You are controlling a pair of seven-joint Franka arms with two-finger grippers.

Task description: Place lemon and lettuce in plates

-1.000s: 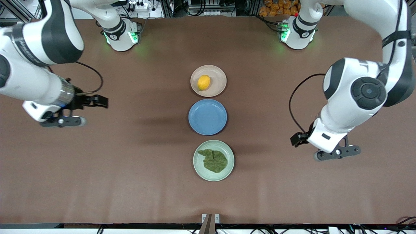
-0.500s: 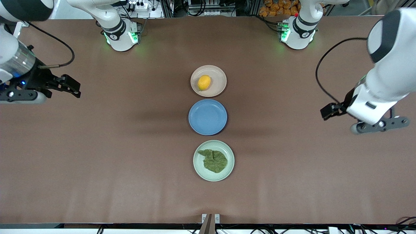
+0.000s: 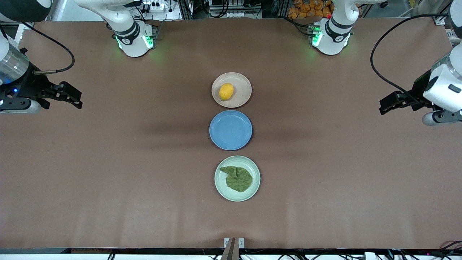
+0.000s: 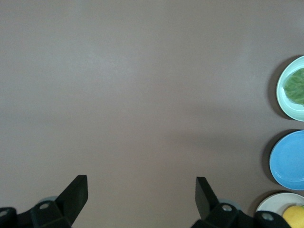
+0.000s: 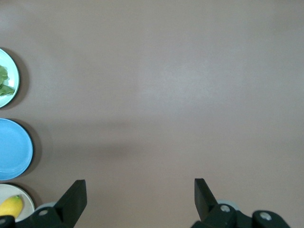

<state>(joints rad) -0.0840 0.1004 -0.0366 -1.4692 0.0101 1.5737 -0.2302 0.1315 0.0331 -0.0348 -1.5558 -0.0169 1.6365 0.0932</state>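
The lemon (image 3: pixel 226 91) lies on the beige-pink plate (image 3: pixel 242 82), the plate nearest the robots' bases. The lettuce (image 3: pixel 238 178) lies flat on the mint green plate (image 3: pixel 255 187), the plate nearest the front camera. My left gripper (image 3: pixel 382 106) is open and empty, up over bare table near the left arm's end. My right gripper (image 3: pixel 78 99) is open and empty, up over bare table near the right arm's end. The left wrist view shows the lettuce (image 4: pixel 295 86) and the lemon (image 4: pixel 295 214) at its border. The right wrist view shows the lemon (image 5: pixel 10 206) too.
An empty blue plate (image 3: pixel 230 130) sits between the two other plates, in one line down the middle of the brown table (image 3: pixel 126 173). The arm bases stand along the table's back edge.
Both arms have drawn away from the plates toward their own ends of the table and risen. The lemon, the lettuce and the plates have not moved.
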